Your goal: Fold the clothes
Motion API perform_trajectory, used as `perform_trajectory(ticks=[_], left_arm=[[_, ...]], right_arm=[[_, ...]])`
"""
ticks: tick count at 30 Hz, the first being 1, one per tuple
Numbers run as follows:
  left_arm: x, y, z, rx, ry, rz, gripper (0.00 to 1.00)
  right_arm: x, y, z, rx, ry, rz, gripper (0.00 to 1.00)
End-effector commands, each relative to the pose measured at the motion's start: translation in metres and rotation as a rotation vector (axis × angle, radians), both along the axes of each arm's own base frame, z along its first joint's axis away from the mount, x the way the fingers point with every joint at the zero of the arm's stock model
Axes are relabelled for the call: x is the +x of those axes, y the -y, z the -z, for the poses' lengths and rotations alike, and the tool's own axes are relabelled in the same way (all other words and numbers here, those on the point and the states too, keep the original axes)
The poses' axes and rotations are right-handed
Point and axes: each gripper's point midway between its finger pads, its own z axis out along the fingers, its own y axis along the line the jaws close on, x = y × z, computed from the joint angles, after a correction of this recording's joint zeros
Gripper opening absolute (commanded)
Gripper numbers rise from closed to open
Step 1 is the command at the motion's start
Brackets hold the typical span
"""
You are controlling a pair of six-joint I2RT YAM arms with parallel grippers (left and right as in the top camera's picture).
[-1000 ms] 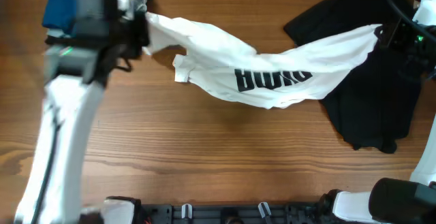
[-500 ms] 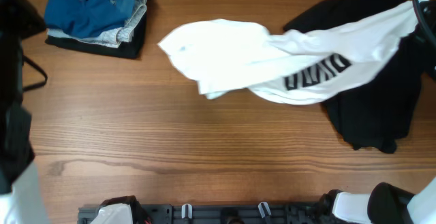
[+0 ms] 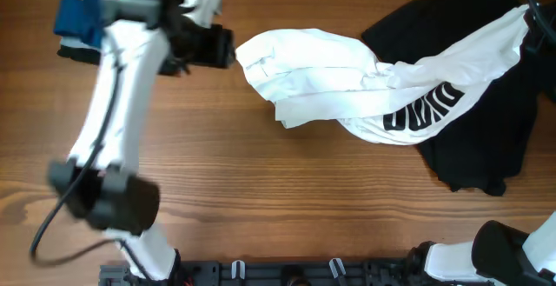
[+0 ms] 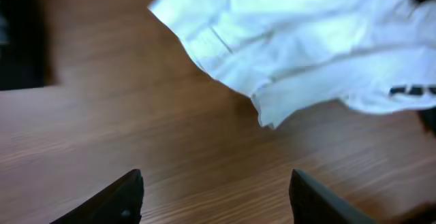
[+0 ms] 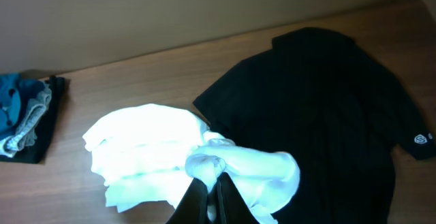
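Pinching white shirt (image 3: pixel 304 69), right claw (image 5: pixel 210 184), black lettering (image 3: pixel 421 108) unreadable, left claw (image 4: pixel 214 190) spread

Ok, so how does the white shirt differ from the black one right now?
The white shirt carries black lettering; the black shirt looks mostly plain. The white one is bunched, one end pinched by the right gripper; the black one lies spread flat, untouched. The white one drapes across the black one. Neither is folded yet.
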Motion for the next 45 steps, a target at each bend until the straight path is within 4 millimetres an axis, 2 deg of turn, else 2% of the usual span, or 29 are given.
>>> perform_trajectory(ticks=[1, 4, 5, 8, 11, 15, 19, 21, 22, 26, 36, 41, 45], left_arm=[[-0.006, 0.04, 0.064, 0.019, -0.169, 0.103, 0.71], [-0.017, 0.069, 0.112, 0.053, -0.287, 0.14, 0.71], [-0.02, 0.078, 0.121, 0.058, -0.303, 0.145, 0.71], [-0.023, 0.1, 0.136, 0.061, -0.318, 0.122, 0.71], [-0.026, 0.114, 0.147, 0.063, -0.34, 0.075, 0.71], [-0.02, 0.108, 0.154, 0.154, -0.295, 0.042, 0.72], [-0.019, 0.099, 0.164, 0.211, -0.274, 0.038, 0.77], [-0.02, 0.098, 0.172, 0.213, -0.276, 0.039, 0.82], [-0.023, 0.097, 0.178, 0.216, -0.283, 0.04, 0.87], [-0.029, 0.097, 0.191, 0.223, -0.295, 0.046, 0.87], [-0.031, 0.135, 0.192, 0.15, -0.243, 0.107, 0.7], [-0.044, 0.134, 0.2, 0.171, -0.273, 0.122, 0.66], [-0.051, 0.129, 0.208, 0.186, -0.294, 0.121, 0.55]], right_arm=[[0.005, 0.001, 0.0, -0.007, 0.003, -0.014, 0.04], [0.007, 0.001, 0.0, -0.017, 0.009, -0.022, 0.04], [0.008, 0.002, 0.0, -0.018, 0.011, -0.022, 0.04], [0.009, 0.002, -0.001, -0.024, 0.017, -0.025, 0.04], [0.009, 0.002, -0.001, -0.026, 0.018, -0.026, 0.04], [0.009, 0.002, -0.001, -0.025, 0.017, -0.026, 0.04], [0.009, 0.002, -0.001, -0.025, 0.017, -0.026, 0.04], [0.009, 0.002, -0.001, -0.025, 0.016, -0.026, 0.04], [0.009, 0.002, -0.001, -0.025, 0.016, -0.026, 0.04], [0.009, 0.002, -0.001, -0.025, 0.016, -0.026, 0.04], [0.008, 0.002, -0.001, -0.024, 0.014, -0.026, 0.04], [0.008, 0.002, 0.0, -0.023, 0.011, -0.026, 0.04], [0.008, 0.002, 0.0, -0.023, 0.011, -0.025, 0.04]])
